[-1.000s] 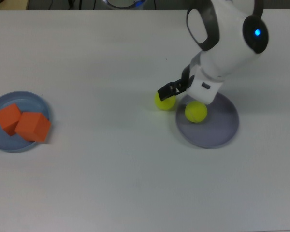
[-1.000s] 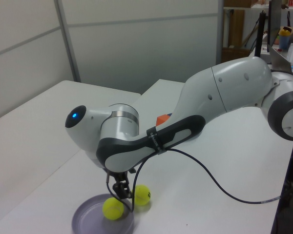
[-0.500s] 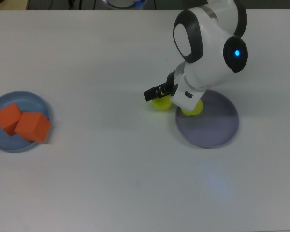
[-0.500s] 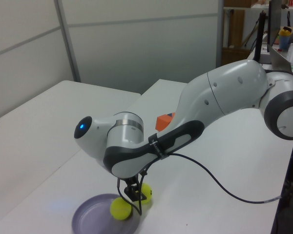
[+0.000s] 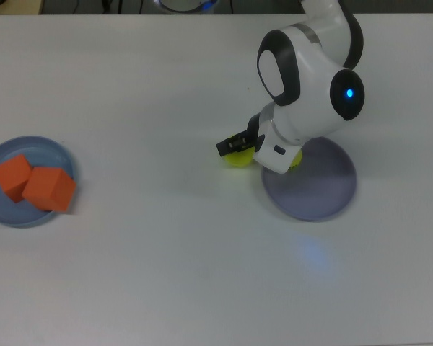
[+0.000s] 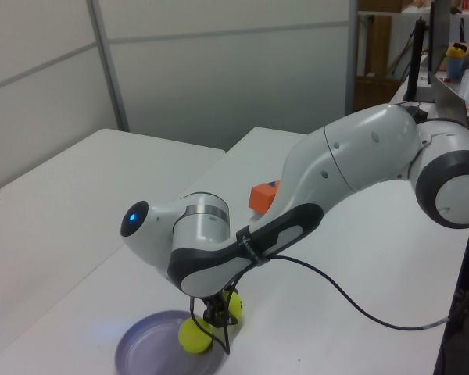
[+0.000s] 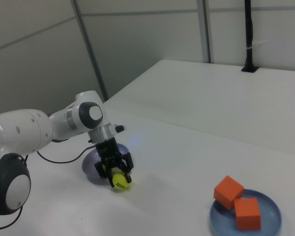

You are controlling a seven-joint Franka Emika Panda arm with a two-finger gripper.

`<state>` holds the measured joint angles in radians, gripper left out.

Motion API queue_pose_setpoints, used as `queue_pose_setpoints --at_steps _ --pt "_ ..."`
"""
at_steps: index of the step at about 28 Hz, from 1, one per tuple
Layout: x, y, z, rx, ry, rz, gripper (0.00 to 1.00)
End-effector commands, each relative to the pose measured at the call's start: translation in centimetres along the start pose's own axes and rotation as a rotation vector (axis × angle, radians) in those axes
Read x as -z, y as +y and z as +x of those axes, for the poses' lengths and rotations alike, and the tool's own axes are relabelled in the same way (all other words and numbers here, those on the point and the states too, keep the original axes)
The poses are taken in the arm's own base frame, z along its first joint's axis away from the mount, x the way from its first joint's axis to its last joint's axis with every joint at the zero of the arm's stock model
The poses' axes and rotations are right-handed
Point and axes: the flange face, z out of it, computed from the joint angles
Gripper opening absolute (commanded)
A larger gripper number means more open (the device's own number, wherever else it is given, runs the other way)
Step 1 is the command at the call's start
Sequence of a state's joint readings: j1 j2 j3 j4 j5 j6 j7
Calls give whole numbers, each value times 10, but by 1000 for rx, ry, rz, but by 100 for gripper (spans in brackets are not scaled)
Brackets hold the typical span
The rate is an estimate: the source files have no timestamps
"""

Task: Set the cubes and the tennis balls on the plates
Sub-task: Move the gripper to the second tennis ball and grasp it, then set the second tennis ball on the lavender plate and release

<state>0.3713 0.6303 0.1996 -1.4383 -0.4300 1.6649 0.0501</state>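
Just off the lavender plate (image 5: 325, 189), the pincer (image 7: 115, 173) sits spread around the last loose ball (image 7: 120, 181), so next it'll need to clamp and lift.

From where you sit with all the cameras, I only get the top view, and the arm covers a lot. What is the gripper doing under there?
Observer: In the right view, the gripper is down over the near tennis ball.
Operator: Has it lifted that ball?
Observer: No. The right view shows it resting on the table, just outside the lavender plate.
Operator: I see only a sliver of yellow under the arm. Is that another ball?
Observer: Yes. The left view shows the second ball sitting on the plate, near its rim.
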Motion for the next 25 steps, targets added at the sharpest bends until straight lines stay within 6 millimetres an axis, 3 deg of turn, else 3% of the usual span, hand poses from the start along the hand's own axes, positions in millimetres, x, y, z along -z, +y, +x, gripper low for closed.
queue_pose_setpoints --at_steps 1,6,10,17,21,22,23,25 --pt "14 8 -4 -6 40 -9 0" --pt "46 42 -11 -58 108 21 0" --pt "67 48 -2 -76 219 26 0" --pt "79 14 30 -125 431 58 6" --pt "80 -4 35 -125 458 63 12" --pt "81 -10 35 -116 458 61 17" --pt "82 -15 36 -110 459 60 31" --pt "84 -20 35 -115 460 67 80"
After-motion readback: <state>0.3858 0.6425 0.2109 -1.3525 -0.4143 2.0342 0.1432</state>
